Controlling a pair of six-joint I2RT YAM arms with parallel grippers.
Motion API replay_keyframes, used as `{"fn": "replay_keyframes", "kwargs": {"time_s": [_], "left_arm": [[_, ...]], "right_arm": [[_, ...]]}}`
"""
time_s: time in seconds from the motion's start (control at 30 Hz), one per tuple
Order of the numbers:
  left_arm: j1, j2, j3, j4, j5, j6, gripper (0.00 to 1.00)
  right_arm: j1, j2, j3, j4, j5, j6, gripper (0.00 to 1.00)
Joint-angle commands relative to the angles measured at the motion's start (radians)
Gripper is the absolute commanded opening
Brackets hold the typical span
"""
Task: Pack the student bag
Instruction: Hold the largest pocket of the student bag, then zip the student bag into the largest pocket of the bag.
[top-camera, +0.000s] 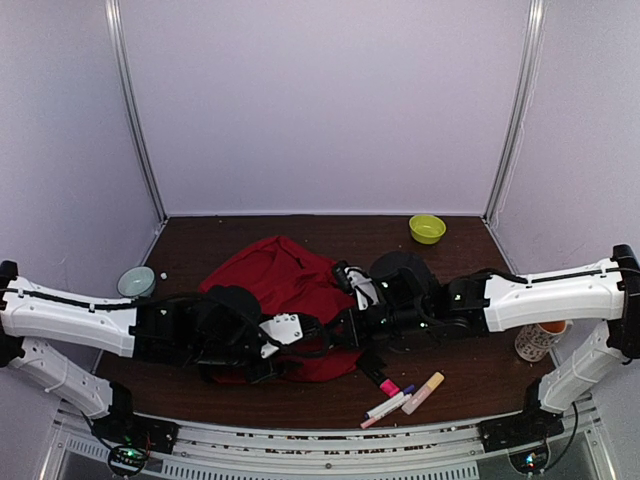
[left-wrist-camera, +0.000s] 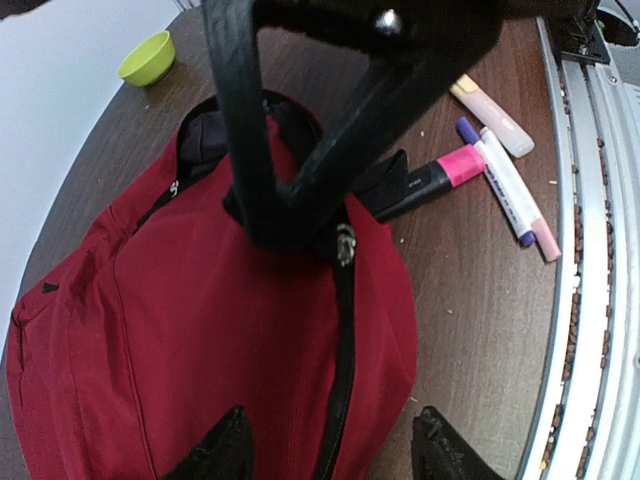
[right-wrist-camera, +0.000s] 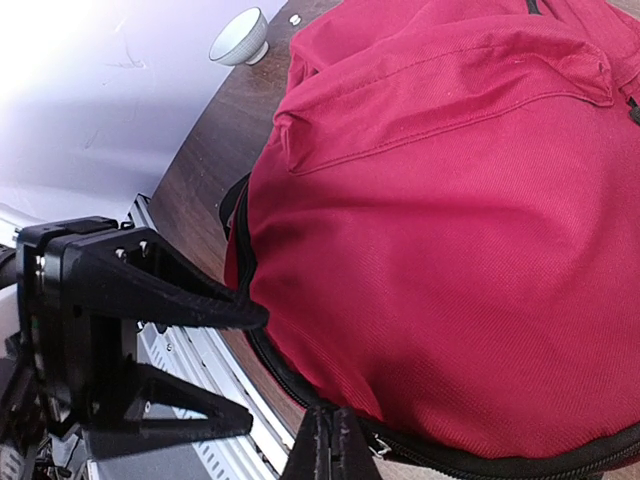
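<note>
Left claw spread open over red student bag; right claw pinched shut at its zipper; markers beside on counter.

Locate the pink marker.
In the top view the pink marker lies on the table, right of centre near the front edge, between the red bag and the white marker.

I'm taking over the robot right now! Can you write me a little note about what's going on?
Left hand: open, beside the student bag, holding nothing.
Right hand: shut, pinching the bag at its zipper.
Markers: on the table, beside the bag.
Done: nothing visibly packed.
To do: probably put the markers in and zip up.
</note>
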Motion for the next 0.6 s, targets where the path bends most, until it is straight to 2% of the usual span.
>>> {"fn": "replay_keyframes", "kwargs": {"time_s": [0.0,0.3,0.37,0.53,0.57], "left_arm": [[-0.008,0.066,0.068,0.004,-0.011,-0.012,0.57],[-0.009,0.208,0.11,0.051,-0.059,0.03,0.46],[-0.01,0.216,0.101,0.059,-0.064,0.034,0.38],[-0.01,0.209,0.097,0.043,-0.041,0.03,0.0],[-0.009,0.209,0.099,0.034,-0.033,0.027,0.0]], "right_arm": [[0.003,-0.018,-0.009,0.034,0.012,0.02,0.0],[0.001,-0.06,-0.028,0.006,0.055,0.009,0.0],[-0.001,-0.072,-0.045,-0.006,0.075,0.006,0.0],[-0.028,-0.115,-0.117,-0.018,0.102,0.014,0.0],[-0.034,-0.125,-0.129,-0.018,0.107,0.016,0.0]]}}
